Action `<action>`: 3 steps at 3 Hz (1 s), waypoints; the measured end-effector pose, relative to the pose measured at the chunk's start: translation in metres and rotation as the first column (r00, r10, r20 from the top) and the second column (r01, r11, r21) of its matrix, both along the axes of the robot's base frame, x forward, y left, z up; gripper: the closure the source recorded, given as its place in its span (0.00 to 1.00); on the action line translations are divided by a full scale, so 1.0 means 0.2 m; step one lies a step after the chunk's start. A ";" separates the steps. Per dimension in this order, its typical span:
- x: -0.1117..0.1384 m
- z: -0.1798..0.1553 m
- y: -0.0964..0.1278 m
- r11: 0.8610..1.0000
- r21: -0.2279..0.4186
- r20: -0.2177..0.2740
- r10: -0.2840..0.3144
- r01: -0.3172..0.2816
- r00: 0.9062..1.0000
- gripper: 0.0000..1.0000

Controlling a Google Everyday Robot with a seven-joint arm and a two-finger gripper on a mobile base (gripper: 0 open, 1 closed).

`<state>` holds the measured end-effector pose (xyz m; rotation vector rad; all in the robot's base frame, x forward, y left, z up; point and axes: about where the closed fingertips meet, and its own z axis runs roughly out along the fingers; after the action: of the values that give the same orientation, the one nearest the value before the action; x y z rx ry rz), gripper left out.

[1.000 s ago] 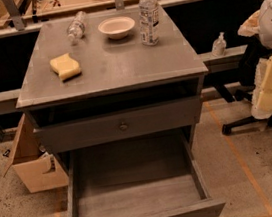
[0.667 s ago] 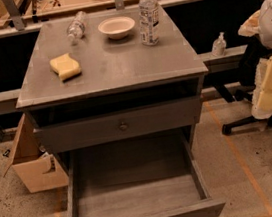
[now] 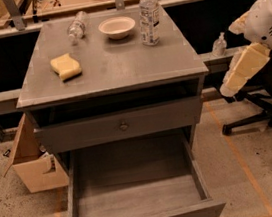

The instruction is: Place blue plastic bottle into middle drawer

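The blue plastic bottle (image 3: 149,15), tall and clear with a white cap and a white-bluish label, stands upright at the back right of the cabinet top (image 3: 120,67). The middle drawer (image 3: 138,193) is pulled out low at the front, and nothing lies in it. My gripper (image 3: 243,70), a cream-coloured piece hanging from the white arm (image 3: 264,16), is off the cabinet's right side. It is well apart from the bottle and lower than it, and it holds nothing that I can see.
A cream bowl (image 3: 117,27) sits left of the bottle. A smaller clear bottle (image 3: 76,27) lies at the back left. A yellow sponge (image 3: 66,66) lies on the left. A shut drawer front with a round knob (image 3: 123,126) is above the open drawer. An office chair base (image 3: 265,127) stands at the right and a cardboard box (image 3: 33,165) at the left.
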<state>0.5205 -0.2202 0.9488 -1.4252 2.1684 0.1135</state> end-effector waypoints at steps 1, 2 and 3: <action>0.24 -0.07 -0.01 0.985 0.165 0.068 -0.069 0.057 0.995 0.00; 0.57 -0.10 -0.01 0.915 0.384 0.128 -0.184 0.123 0.975 0.00; 0.90 -0.13 0.02 0.815 0.554 0.143 -0.291 0.167 0.946 0.00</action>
<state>0.7011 -0.2168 0.9234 -0.8057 1.8970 0.4178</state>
